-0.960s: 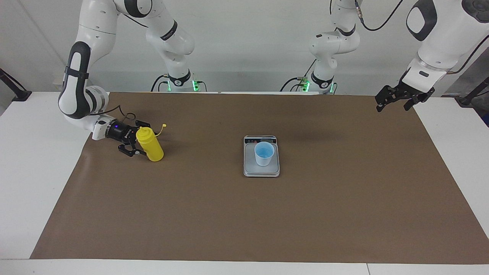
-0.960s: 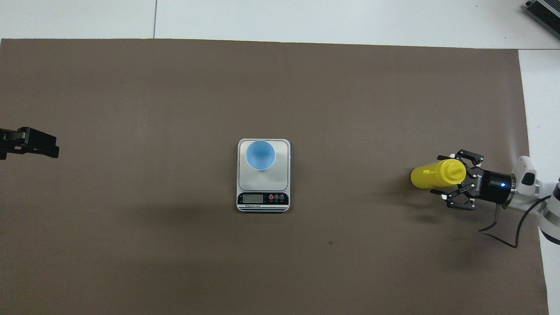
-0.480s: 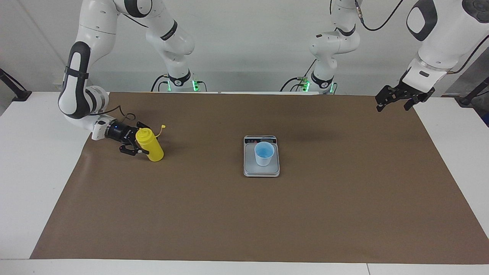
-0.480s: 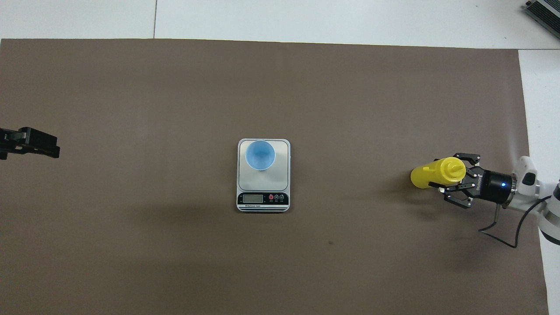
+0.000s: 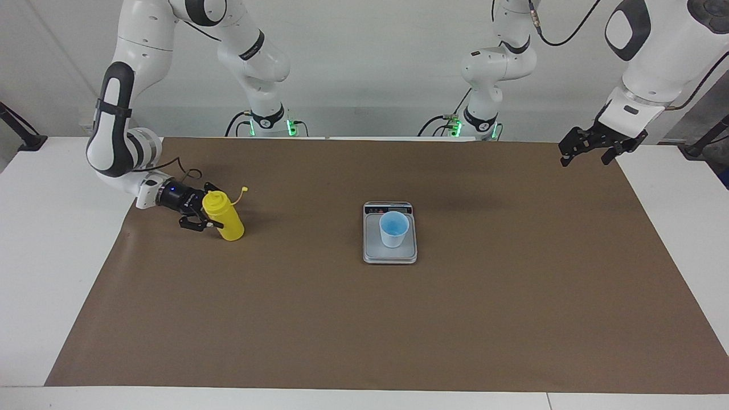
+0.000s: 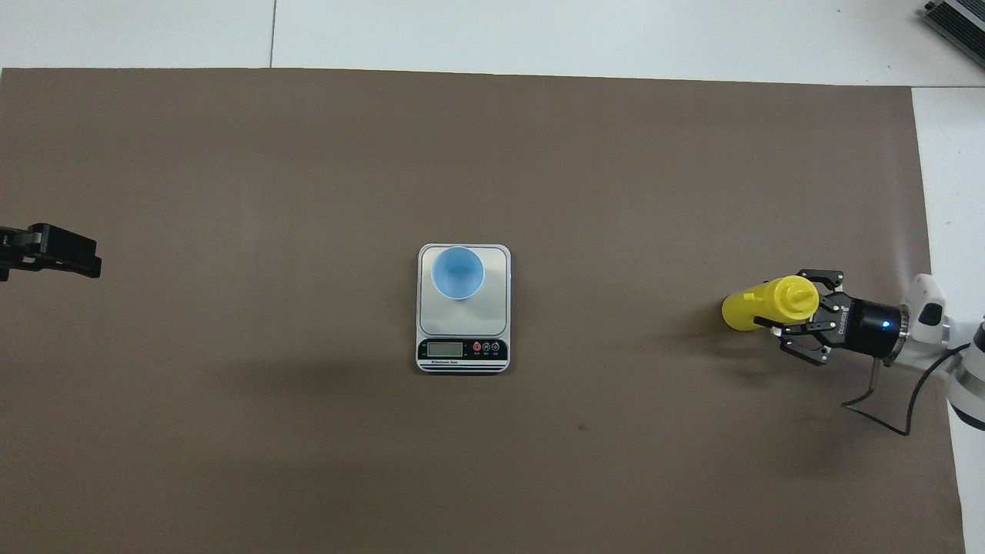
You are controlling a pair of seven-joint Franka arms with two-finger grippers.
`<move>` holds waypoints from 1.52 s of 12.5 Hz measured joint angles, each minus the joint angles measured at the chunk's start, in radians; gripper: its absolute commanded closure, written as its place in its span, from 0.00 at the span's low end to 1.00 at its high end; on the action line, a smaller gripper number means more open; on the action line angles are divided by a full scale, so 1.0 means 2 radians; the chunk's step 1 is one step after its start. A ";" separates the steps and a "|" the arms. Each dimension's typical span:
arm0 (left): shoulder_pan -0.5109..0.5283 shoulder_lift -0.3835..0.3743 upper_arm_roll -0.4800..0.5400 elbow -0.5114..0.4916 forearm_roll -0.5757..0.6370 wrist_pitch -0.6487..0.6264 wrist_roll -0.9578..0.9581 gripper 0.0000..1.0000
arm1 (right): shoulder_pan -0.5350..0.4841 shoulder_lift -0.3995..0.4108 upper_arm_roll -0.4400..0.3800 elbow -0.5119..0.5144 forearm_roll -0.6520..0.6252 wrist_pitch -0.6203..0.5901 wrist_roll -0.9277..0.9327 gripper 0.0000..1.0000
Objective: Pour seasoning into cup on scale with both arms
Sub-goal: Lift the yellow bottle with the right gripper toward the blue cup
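The scale (image 5: 390, 232) sits in the middle of the brown mat (image 5: 364, 319), with the blue cup (image 5: 394, 229) standing on it. Toward the right arm's end, the right gripper (image 5: 208, 215) squeezes the yellow bottle (image 5: 224, 216). The left gripper (image 5: 592, 149) waits up high, fingers apart.

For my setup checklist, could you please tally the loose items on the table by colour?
Yellow: 1, the squeeze bottle
Light blue: 1, the cup
Silver-grey: 1, the scale
Total: 3
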 measured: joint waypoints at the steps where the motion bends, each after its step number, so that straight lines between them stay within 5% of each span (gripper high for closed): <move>1: 0.000 0.000 0.001 0.000 0.000 0.000 0.000 0.00 | 0.005 -0.002 0.000 0.001 0.000 0.003 0.000 0.69; 9: 0.000 0.000 0.001 0.000 0.000 0.000 0.000 0.00 | 0.106 -0.093 0.001 0.005 -0.039 0.141 0.109 0.71; 19: 0.000 0.000 0.001 0.000 0.000 0.000 0.000 0.00 | 0.274 -0.090 0.003 -0.003 -0.078 0.385 0.224 0.71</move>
